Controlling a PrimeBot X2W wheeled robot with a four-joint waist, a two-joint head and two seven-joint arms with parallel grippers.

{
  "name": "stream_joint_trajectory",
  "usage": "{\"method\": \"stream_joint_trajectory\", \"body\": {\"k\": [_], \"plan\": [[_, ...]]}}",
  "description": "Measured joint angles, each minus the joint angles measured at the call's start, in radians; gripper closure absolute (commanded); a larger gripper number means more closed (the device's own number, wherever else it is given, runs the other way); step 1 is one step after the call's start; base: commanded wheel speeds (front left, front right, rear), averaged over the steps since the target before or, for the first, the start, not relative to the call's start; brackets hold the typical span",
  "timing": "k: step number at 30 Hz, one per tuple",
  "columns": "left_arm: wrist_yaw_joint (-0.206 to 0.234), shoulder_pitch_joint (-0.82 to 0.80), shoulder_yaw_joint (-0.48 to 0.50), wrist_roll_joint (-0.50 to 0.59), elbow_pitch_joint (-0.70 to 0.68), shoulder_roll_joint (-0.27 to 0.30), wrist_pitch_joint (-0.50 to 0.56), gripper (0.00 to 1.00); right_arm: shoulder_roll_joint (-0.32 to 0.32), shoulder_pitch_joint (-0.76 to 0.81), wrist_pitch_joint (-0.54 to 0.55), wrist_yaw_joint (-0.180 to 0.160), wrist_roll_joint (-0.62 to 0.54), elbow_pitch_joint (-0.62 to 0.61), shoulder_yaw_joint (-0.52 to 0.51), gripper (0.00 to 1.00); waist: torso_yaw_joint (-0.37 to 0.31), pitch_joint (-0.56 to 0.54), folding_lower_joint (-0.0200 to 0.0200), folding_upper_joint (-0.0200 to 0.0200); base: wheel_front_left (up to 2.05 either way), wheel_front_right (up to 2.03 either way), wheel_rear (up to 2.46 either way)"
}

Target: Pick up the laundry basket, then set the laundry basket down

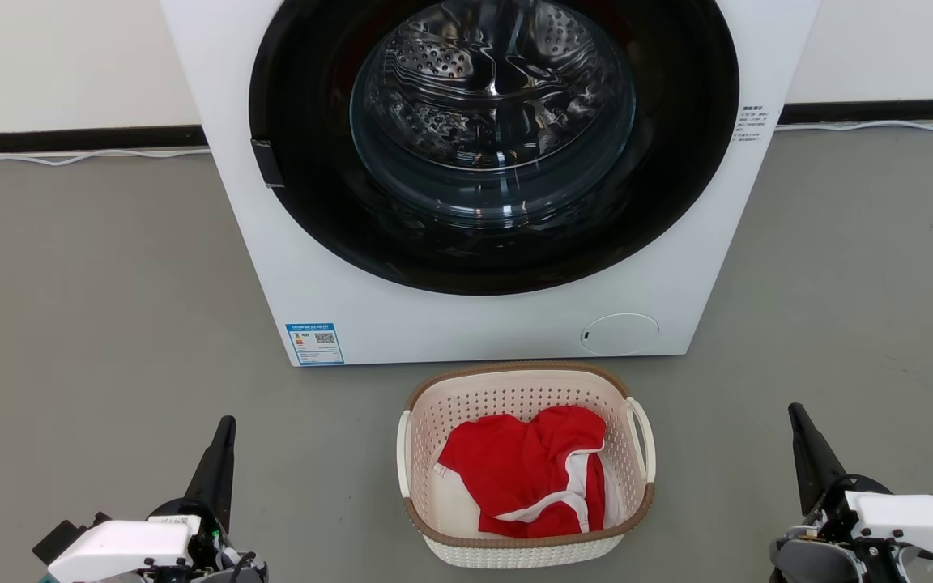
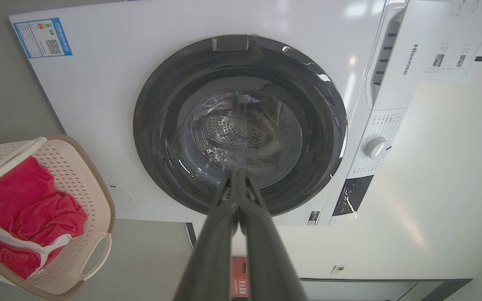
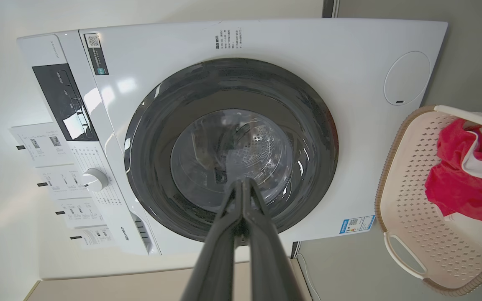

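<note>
One cream-white perforated plastic laundry basket (image 1: 515,397), brown rim, two white loop handles, sits on the grey floor (image 1: 94,324) just before one white front-loading washing machine (image 1: 466,324) marked "Hisense". One blue QR label (image 1: 314,343) low on its front. One red garment (image 1: 515,470) in the basket. Clenched and empty: left end effector (image 1: 226,425), right end effector (image 1: 796,411), flanking the basket, apart from it.

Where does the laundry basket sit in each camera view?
Head view: laundry basket at bottom centre, on the floor.
Left wrist view: laundry basket at the lower left edge.
Right wrist view: laundry basket at the right edge.
Shared landmark: the round washing machine door.
</note>
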Motion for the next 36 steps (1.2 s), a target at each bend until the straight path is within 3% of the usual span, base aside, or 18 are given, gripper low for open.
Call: {"method": "stream_joint_trajectory", "body": {"k": [35,36], "plan": [[0.000,0.000,0.000,0.000,0.000,0.000,0.000,1.00,0.000,0.000,0.000,0.000,0.000,0.000,0.000,1.00,0.000,0.000,0.0000,0.0000,0.00,0.00,0.00],[0.000,0.000,0.000,0.000,0.000,0.000,0.000,0.00,0.000,0.000,0.000,0.000,0.000,0.000,0.000,0.00,0.000,0.000,0.0000,0.0000,0.00,0.00,0.00]]}}
